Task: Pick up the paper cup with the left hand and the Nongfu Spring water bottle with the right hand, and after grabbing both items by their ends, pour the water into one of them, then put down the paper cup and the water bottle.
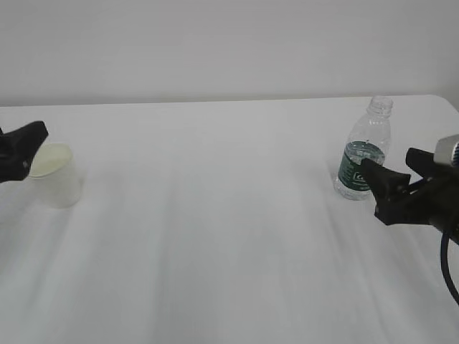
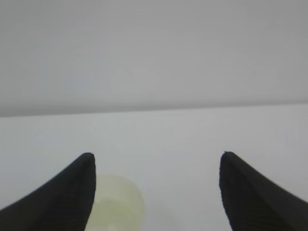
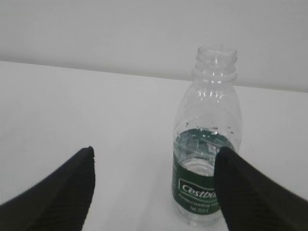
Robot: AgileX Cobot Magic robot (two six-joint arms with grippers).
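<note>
The paper cup (image 1: 56,174) stands upright at the table's far left, cream inside. My left gripper (image 1: 30,149) hovers at its left rim, open. In the left wrist view the left gripper (image 2: 157,156) is spread wide and the paper cup (image 2: 118,207) sits low in the gap, beside the left finger, not held. The water bottle (image 1: 364,154) stands upright and capless at the right, with a dark green label. My right gripper (image 1: 373,188) is open just in front of it. In the right wrist view the bottle (image 3: 207,120) is partly behind the right finger of the right gripper (image 3: 156,151). The water (image 3: 195,166) lies low in the bottle.
A white table (image 1: 215,229) spreads between the cup and the bottle. Its back edge meets a plain pale wall (image 1: 229,50), and its rounded back right corner (image 1: 446,99) lies just past the bottle.
</note>
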